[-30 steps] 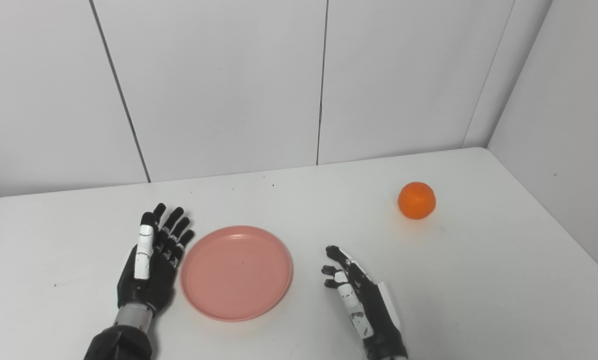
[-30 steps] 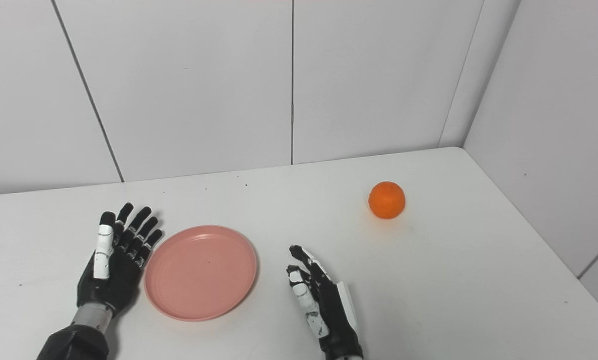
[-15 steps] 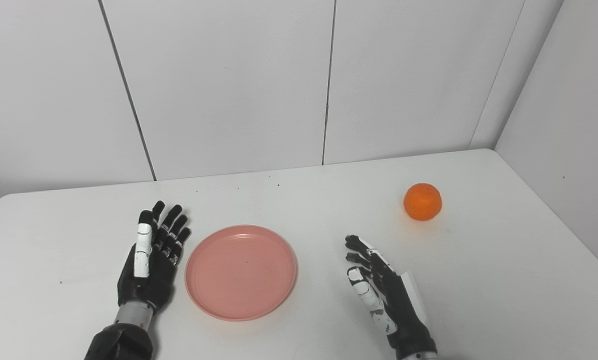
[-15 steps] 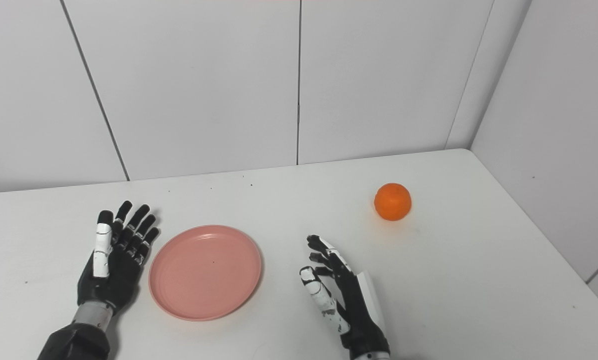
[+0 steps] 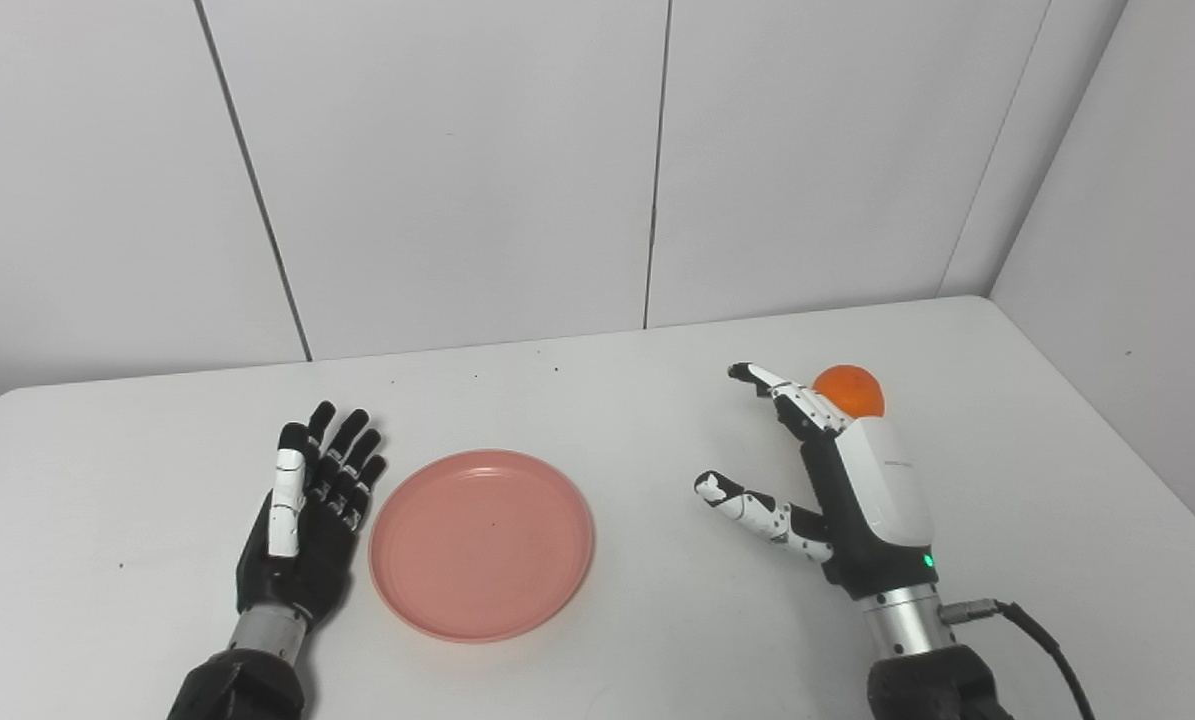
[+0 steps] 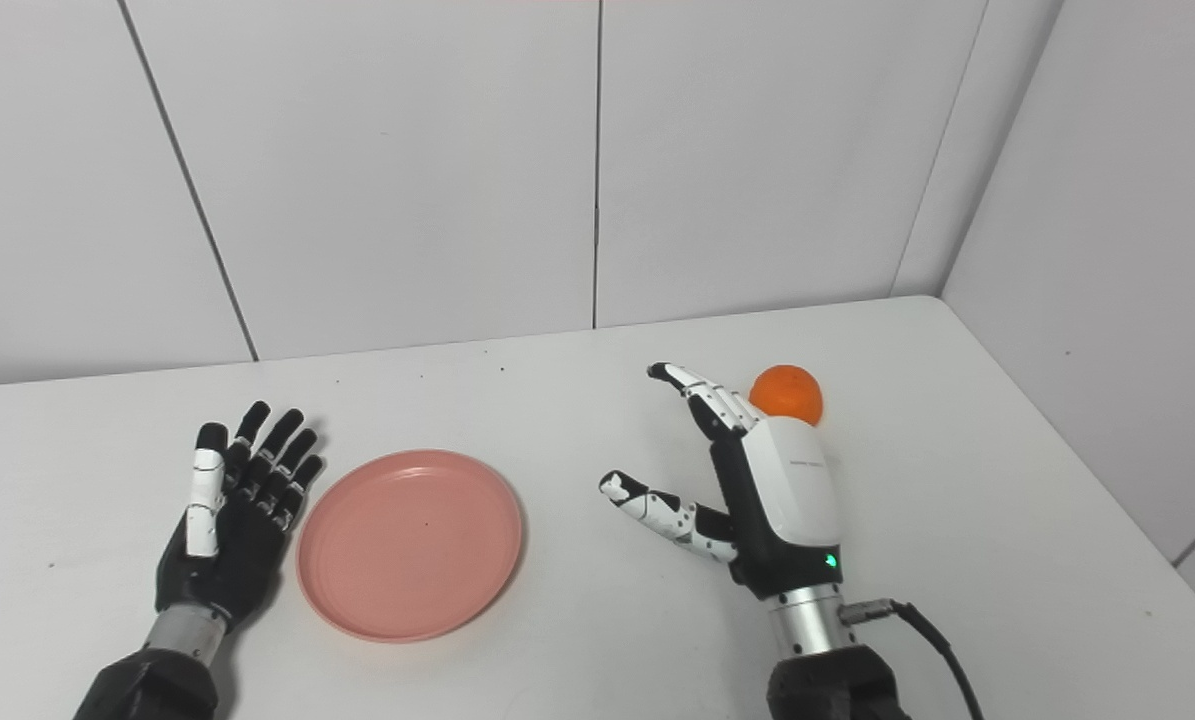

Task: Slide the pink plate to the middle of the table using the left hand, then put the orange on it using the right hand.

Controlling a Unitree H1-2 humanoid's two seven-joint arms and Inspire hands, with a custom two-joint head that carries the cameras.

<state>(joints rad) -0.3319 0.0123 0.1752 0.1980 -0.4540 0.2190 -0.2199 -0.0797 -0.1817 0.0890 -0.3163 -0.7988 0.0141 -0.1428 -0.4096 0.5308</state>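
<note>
White table (image 5: 597, 690) filling the lower frame, backed by pale panelled walls (image 5: 457, 170) behind and to the right of both hands. Pink plate (image 5: 482, 544) lying flat on the tabletop just beside the left hand's inner edge, near touching though contact cannot be told, and well apart from the right hand, with bare table between them. Right hand (image 5: 842, 485) raised with its white back to the cameras, fingers (image 5: 792, 400) stretched forward and thumb (image 5: 747, 505) spread toward the plate, holding nothing. Left hand (image 5: 302, 510) resting palm up on the table, fingers apart and straight, holding nothing. Orange (image 5: 849, 389) sitting on the table just beyond the right hand's knuckles, its lower half hidden behind that hand; touching or not cannot be told. Open table around the plate on its far and near sides, and more open surface past the orange toward the rounded far right corner. In the right eye view, more of the orange (image 6: 787, 392) clear of the knuckles; in the left eye view, the table's rounded far left corner, cut off in the other.
</note>
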